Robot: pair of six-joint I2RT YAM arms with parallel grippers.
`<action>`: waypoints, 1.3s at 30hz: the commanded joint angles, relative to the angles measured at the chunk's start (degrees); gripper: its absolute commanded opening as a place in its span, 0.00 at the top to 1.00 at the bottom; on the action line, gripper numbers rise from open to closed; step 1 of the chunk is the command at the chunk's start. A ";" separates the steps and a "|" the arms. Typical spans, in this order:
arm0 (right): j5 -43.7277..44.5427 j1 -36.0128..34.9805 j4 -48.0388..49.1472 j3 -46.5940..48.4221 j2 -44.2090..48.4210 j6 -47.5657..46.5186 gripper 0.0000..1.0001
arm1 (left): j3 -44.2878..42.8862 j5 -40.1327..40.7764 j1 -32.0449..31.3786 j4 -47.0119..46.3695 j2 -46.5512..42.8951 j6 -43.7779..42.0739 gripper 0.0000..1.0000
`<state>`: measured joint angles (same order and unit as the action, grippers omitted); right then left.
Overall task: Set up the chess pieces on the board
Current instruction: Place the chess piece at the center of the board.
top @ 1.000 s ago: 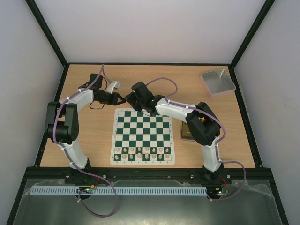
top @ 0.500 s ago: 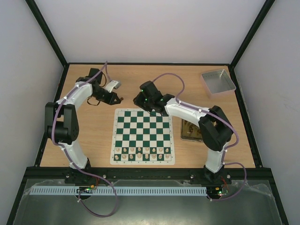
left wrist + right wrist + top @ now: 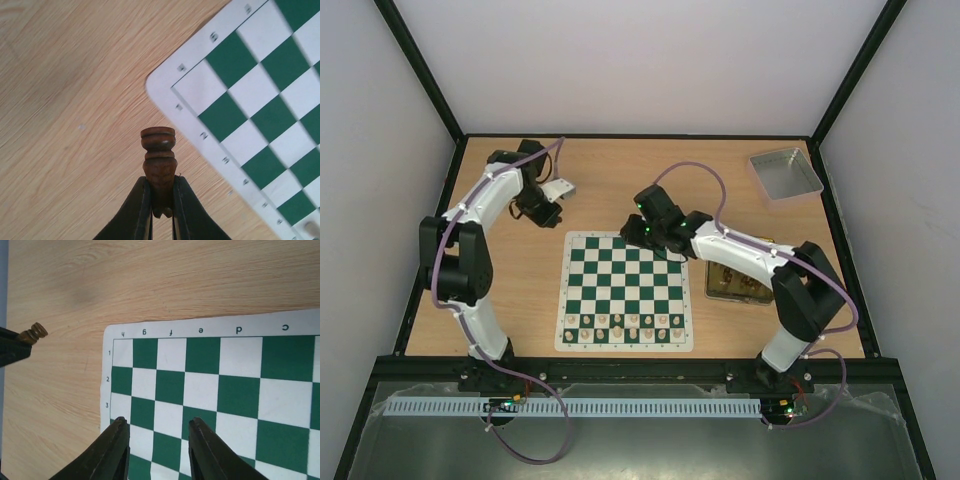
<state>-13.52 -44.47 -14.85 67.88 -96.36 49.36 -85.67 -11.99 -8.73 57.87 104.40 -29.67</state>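
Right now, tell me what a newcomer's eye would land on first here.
The green-and-white board dominates the middle, with cream pieces lined along its near edge only. The left gripper pinches a dark brown chess piece over the table beside the board's corner, while the right gripper hangs open above its far end.

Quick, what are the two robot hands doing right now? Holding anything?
Left gripper: closed on a dark brown chess piece.
Right gripper: open, empty, above the board.

Chess piece (image 3: 158,149) base sticking out of left pincer (image 3: 160,187); board (image 3: 250,100) cut off at edge.
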 commanded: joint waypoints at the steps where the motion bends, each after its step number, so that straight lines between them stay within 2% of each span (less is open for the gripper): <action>1: 0.39 0.37 -2.28 -2.84 4.36 -4.24 0.67 | -4.90 10.61 -0.40 9.20 1.96 -4.43 0.98; 6: 0.58 0.35 -1.39 -7.33 8.21 -5.24 0.67 | -10.01 15.14 -1.13 16.47 5.79 -6.15 0.98; 9: 0.01 0.35 -0.59 -9.61 9.86 -5.44 0.68 | -7.04 22.35 -2.61 16.49 5.65 -7.93 0.98; 15: -0.15 0.35 -0.72 -11.98 11.92 -6.45 0.68 | -2.23 30.28 -4.17 16.46 7.15 -9.40 0.98; 24: -0.53 0.39 -0.35 -14.34 12.70 -6.74 0.68 | 1.65 30.35 -4.86 16.58 9.40 -11.23 0.98; 28: -1.01 0.35 0.28 -14.69 12.05 -6.42 0.68 | 4.55 33.20 -5.38 16.58 11.44 -10.34 0.98; 39: -1.75 0.35 1.23 -14.82 10.24 -5.95 0.68 | 5.96 39.66 -6.26 16.66 14.47 -10.06 0.97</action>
<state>-15.22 -44.27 -14.28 53.45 -85.34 43.72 -80.99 22.92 -14.37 72.62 117.97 -39.59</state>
